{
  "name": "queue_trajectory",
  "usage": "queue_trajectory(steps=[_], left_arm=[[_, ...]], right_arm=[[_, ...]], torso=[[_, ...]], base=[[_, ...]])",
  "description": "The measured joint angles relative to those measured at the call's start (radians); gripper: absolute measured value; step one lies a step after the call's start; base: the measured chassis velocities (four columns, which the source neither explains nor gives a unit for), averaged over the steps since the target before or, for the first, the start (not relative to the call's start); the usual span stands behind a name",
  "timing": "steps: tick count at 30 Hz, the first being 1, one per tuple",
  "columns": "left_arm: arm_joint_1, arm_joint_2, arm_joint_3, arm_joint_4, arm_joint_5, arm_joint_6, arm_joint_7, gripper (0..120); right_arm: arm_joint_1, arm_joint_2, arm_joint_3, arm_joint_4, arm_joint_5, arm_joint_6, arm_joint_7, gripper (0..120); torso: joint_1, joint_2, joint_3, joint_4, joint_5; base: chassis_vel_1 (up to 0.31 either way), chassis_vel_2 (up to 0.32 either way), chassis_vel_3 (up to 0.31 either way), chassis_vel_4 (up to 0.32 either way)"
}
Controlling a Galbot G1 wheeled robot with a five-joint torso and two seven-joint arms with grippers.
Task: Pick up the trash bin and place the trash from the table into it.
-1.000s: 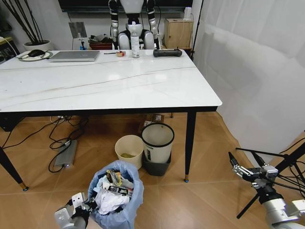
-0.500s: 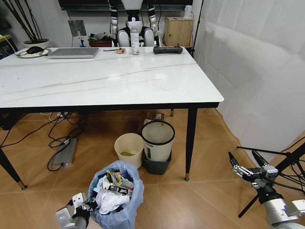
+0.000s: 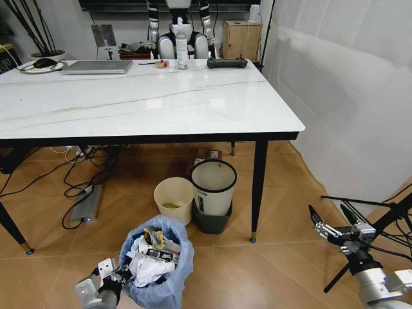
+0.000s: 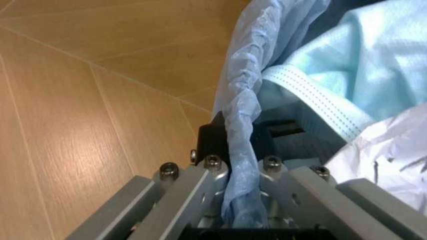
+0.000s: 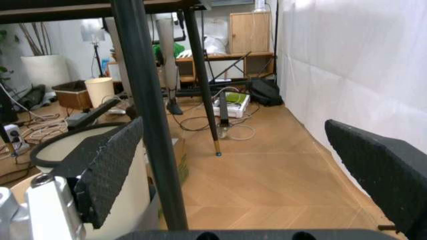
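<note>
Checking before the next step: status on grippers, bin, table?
Left gripper shut on trash bin rim, bin full of trash. Right gripper open, low beside the table. No litter visible on tabletop.

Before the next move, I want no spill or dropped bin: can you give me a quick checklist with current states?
1. Left gripper clamped on the trash bin rim: ok, bag pinched between its fingers.
2. Trash inside the bin: ok, piled near the rim.
3. Table free of litter: ok; laptop, bottle and other items remain.
4. Right gripper free: ok, open, holding nothing, low at right.
5. Bin off the floor: cannot tell.
</note>
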Motion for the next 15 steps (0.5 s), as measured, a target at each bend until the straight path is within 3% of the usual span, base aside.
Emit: queue_trajectory(steps=[15], left_arm=[[-0.021, -0.003, 0.006, 0.023, 0.002, -0.001, 0.004, 0]], right_arm=[[0.000, 0.000, 0.000, 0.000, 0.000, 0.000, 0.000, 100]], torso=[[-0.019, -0.064, -0.045, 0.0000, 0.0001]], base=[[0.000, 0.000, 0.000, 0.000]])
